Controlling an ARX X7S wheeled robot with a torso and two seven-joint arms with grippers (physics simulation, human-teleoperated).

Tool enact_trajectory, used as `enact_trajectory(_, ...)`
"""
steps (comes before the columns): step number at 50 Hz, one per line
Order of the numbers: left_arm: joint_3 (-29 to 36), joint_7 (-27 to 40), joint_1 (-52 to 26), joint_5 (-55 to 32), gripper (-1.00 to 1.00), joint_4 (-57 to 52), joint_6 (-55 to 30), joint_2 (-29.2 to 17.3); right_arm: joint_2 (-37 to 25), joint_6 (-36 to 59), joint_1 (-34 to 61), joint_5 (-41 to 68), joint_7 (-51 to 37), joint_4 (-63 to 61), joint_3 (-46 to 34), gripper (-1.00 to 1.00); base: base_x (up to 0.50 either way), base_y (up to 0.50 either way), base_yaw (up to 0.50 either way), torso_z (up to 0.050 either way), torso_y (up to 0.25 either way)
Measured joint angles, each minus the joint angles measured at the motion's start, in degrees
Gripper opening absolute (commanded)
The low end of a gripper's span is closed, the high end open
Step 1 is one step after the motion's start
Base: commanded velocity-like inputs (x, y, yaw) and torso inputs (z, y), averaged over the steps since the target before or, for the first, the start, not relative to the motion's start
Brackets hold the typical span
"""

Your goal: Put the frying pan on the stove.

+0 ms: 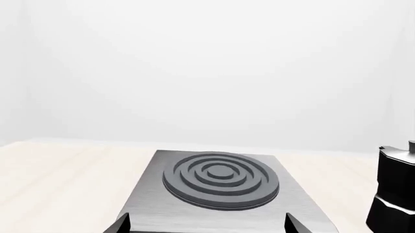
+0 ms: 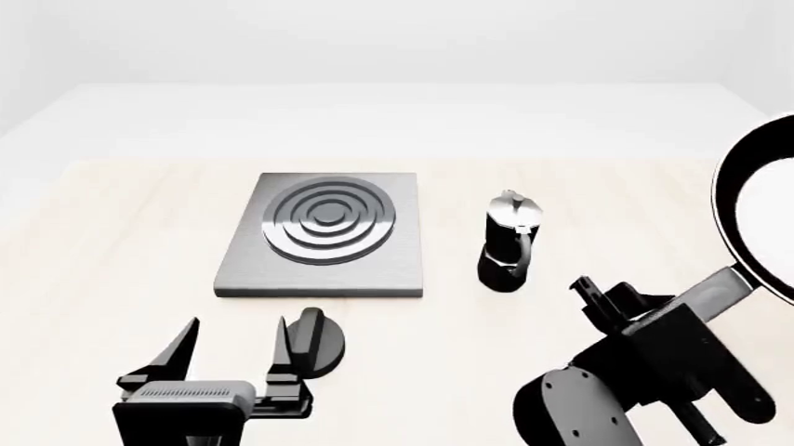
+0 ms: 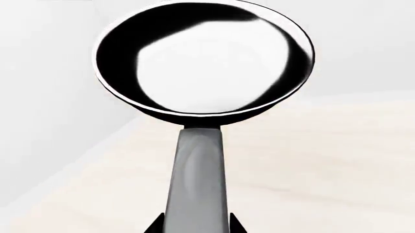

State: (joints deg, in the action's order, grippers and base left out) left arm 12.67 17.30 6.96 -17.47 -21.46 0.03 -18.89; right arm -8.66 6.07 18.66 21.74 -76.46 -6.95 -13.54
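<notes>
The frying pan point(image 2: 752, 216), glossy black with a pale shiny inside, hangs in the air at the far right of the head view, partly cut off by the frame edge. My right gripper point(image 2: 680, 311) is shut on its long handle point(image 3: 196, 179). The right wrist view shows the pan's bowl point(image 3: 204, 63) above the wooden table. The stove point(image 2: 325, 237), a flat grey hotplate with a dark ring burner, lies left of centre on the table. My left gripper point(image 2: 236, 351) is open and empty, in front of the stove. In the left wrist view the stove point(image 1: 220, 180) lies just beyond the open left gripper point(image 1: 206, 225).
A black-and-silver moka pot point(image 2: 509, 242) stands right of the stove, between it and the pan; it also shows in the left wrist view point(image 1: 393, 194). A small black round knob point(image 2: 318, 340) lies just beside my left gripper's right finger. The light wooden table point(image 2: 112, 242) extends to the left.
</notes>
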Motion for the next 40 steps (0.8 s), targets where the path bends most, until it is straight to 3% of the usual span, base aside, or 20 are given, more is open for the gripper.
enact_trajectory(40, 0.60, 0.59, -0.33, -0.28, 1.00, 0.31, 0.24, -0.50, -2.98, 1.98, 0.95, 0.33, 10.48, -6.84, -11.88, -1.00, 0.00, 0.00, 0.00, 0.000, 0.002)
